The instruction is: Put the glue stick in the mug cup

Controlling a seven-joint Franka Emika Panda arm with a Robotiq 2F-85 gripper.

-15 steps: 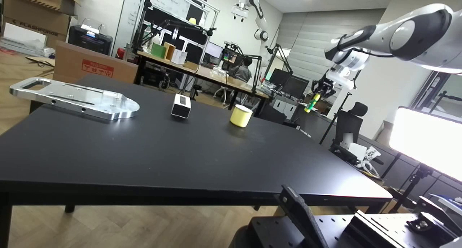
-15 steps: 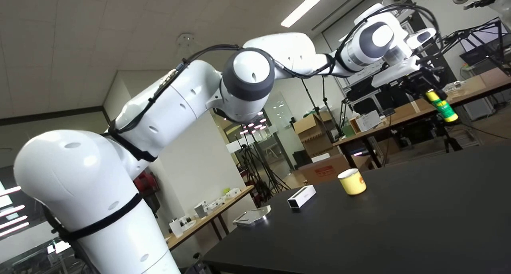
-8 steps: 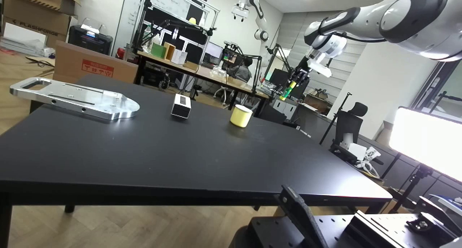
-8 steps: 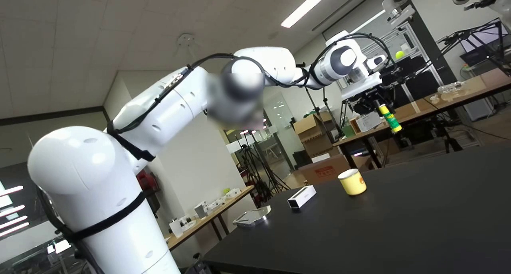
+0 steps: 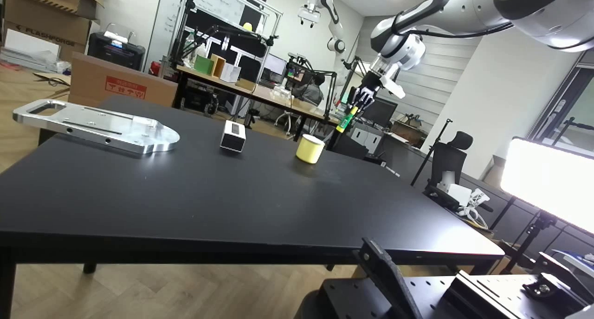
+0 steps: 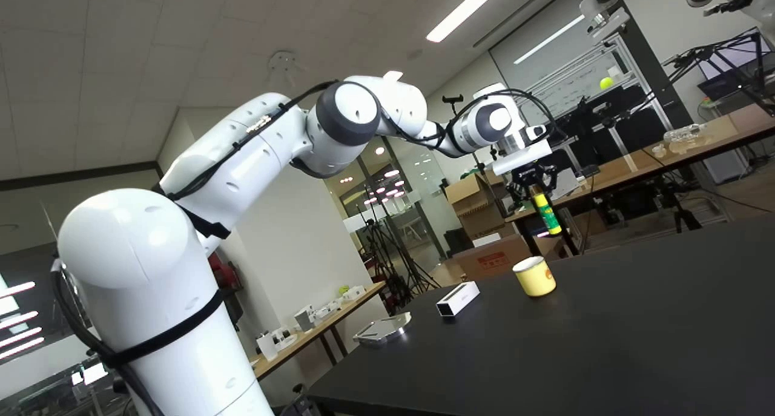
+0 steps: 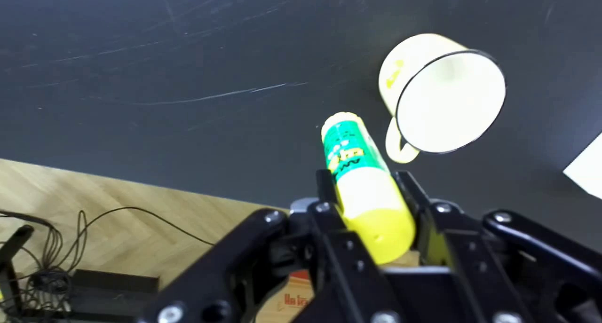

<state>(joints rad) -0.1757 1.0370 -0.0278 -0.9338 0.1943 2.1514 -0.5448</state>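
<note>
Glue [image 6: 546, 214] brought nearer the mug [image 7: 439, 95], pinched in the claw [image 7: 364, 181], closed snugly on it. Mug below claw, off to one side; glue to be centred over it before lowering.

Place is lit by a ceiling strip light [image 6: 466, 9] and a big glowing panel [image 5: 552, 184] mounted on a stand [image 5: 543, 221], with wood-look flooring [image 5: 209, 291] laid under a black table [image 5: 250, 203]. Further back a long wood-topped desk [image 5: 267, 93] can be spotted, cardboard boxes [image 5: 46, 31] are stacked off to one side, and a black office chair [image 5: 448, 161] is parked on the other, while the white walls [image 5: 501, 87] are broken up by pale slats [image 5: 450, 73] and some dark-framed glass [image 5: 577, 103]
</note>
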